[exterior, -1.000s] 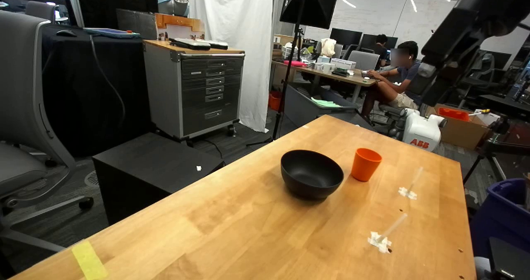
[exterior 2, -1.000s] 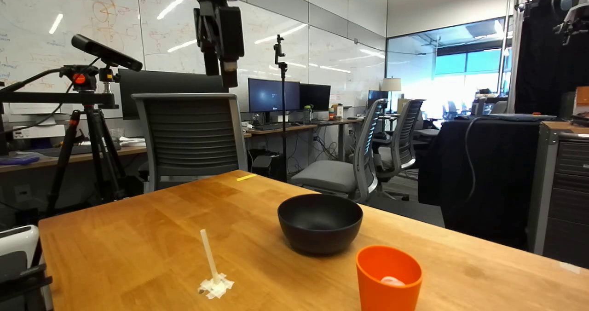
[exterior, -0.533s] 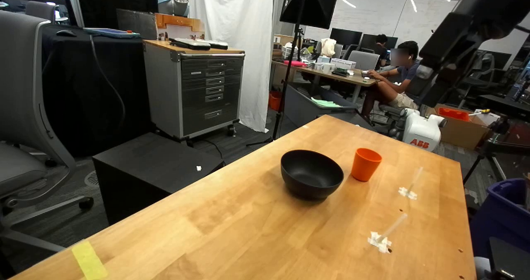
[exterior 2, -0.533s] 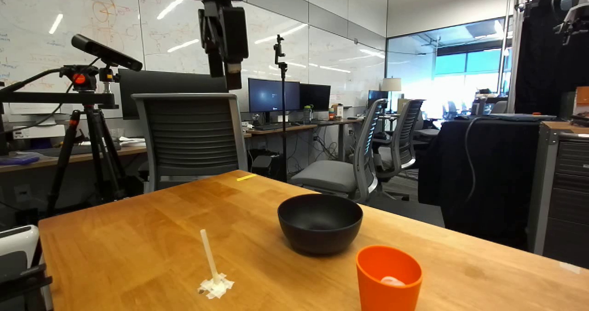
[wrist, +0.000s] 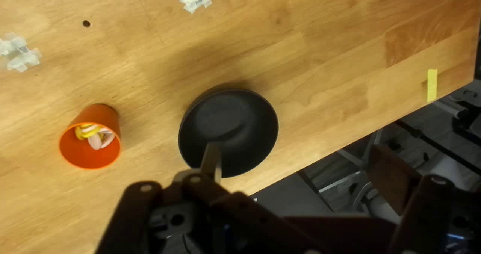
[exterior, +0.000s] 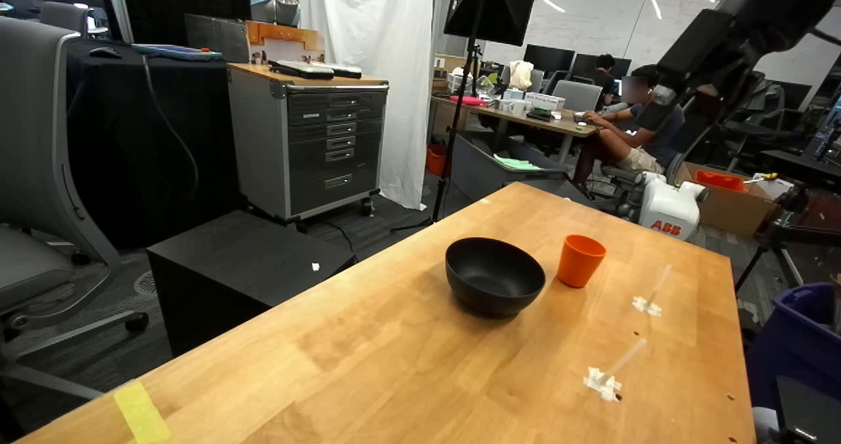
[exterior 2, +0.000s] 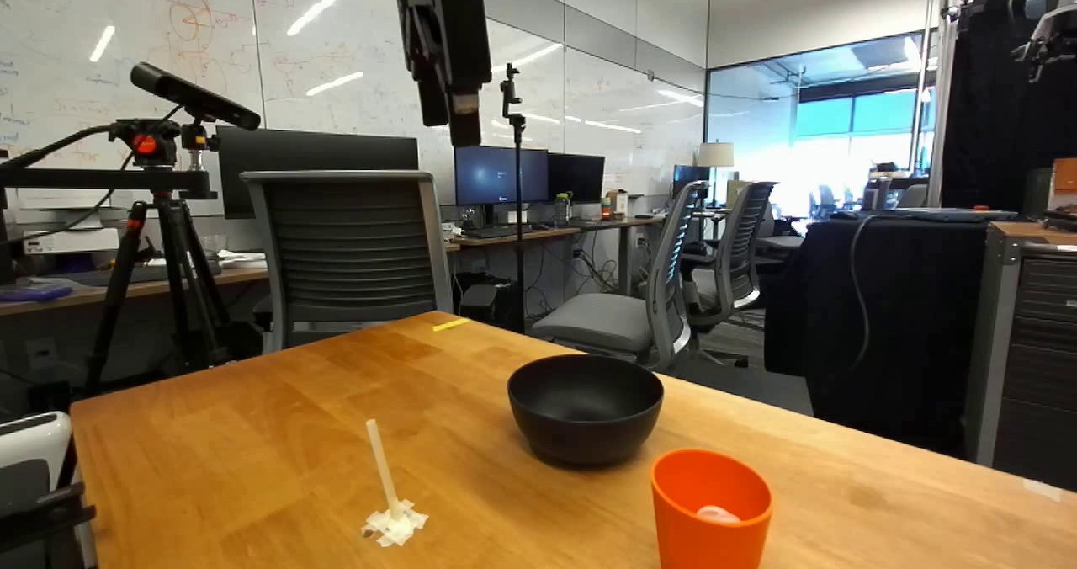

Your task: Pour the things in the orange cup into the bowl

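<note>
We see the arm (exterior: 778, 10) slant down, its empty gripper (wrist: 296, 160) spread wide above the table (exterior: 394, 365). We count one bowl (exterior: 495, 276) and, near it, one orange cup (exterior: 581, 263) holding several yellow and pink pieces (wrist: 95, 141).

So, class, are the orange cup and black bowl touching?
Apart: the wrist view shows a strip of wooden tabletop between the orange cup and the black bowl.
</note>
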Available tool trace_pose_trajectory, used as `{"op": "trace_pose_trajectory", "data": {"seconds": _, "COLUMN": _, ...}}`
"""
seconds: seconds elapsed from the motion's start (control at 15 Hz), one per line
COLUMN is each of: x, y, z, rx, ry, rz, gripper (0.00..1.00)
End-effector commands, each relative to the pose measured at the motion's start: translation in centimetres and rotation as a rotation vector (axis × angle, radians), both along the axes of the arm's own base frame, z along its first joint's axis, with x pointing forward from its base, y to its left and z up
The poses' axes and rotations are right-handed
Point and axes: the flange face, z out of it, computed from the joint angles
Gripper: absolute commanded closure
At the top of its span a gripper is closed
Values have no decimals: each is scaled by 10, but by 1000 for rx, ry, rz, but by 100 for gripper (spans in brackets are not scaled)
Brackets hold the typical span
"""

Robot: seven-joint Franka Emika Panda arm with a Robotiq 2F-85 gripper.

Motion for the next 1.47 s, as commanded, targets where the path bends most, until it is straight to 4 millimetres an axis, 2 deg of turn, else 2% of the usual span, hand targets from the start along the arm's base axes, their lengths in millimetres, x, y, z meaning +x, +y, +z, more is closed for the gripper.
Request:
{"op": "trace_pose_trajectory", "data": {"seconds": 0.0, "x": 14, "y": -26, "z": 9, "rx": -5, "ry": -27, "rz": -87, "gripper": 0}}
{"op": "trace_pose_trajectory", "data": {"seconds": 0.27, "x": 23, "y": -56, "z": 5, "rx": -1, "ry": -29, "rz": -174, "gripper": 0}}
{"op": "trace_pose_trajectory", "data": {"seconds": 0.6, "x": 36, "y": -91, "z": -10, "rx": 2, "ry": -18, "rz": -271, "gripper": 0}}
{"op": "trace_pose_trajectory", "data": {"seconds": 1.4, "x": 56, "y": -146, "z": -53, "rx": -20, "ry": 52, "rz": -420, "gripper": 0}}
